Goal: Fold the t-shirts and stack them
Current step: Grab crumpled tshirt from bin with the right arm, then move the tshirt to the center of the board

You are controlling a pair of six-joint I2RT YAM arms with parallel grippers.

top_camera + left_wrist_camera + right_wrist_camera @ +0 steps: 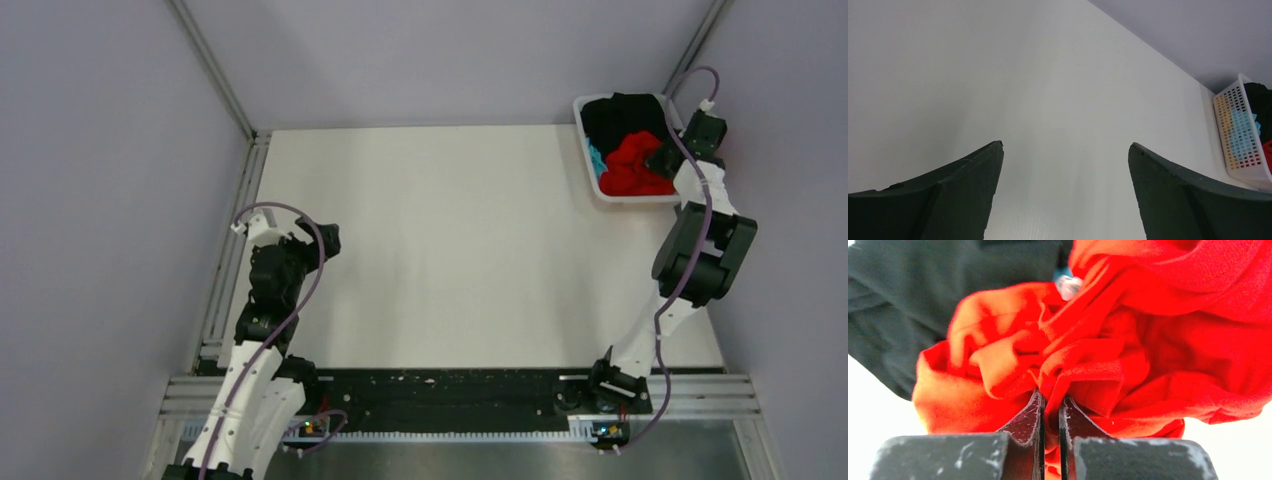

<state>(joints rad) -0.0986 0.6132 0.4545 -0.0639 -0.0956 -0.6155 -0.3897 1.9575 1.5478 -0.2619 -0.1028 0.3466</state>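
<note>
At the far right corner of the table [450, 250] sat a white plastic basket [630, 200], rectangular with rounded corners, its side wall a lattice of small square holes. It held a heap of soft, crumpled cloth. A black t-shirt [622, 115] filled the far end, a sliver of a light blue t-shirt [597, 160] showed against the left wall, and a bright red t-shirt [1148, 340] was bunched at the near end. Through the lattice, seen from the left wrist, patches of blue and red showed.

The right gripper [1051, 395] was down in the basket, its two dark, scuffed fingers pressed almost together with a fold of the red cloth pinched between them. From the right wrist the red knit looked matte and finely woven, gathered into deep creases and rolled hems around the fingertips, with the black shirt lying flatter behind it on the left. A small pale item above the red folds was too blurred to make out.

The left gripper [1065, 144] hung over the left part of the table, well apart from the basket, its smooth black fingers spread wide with only tabletop between them.

The tabletop was a plain, matte off-white board with faint fine ribbing in the close view. Metal rails [222, 290] ran along its left edge and across the front where the arm bases were bolted. Pale grey-lilac walls [100, 200] enclosed it on the left, back and right.
</note>
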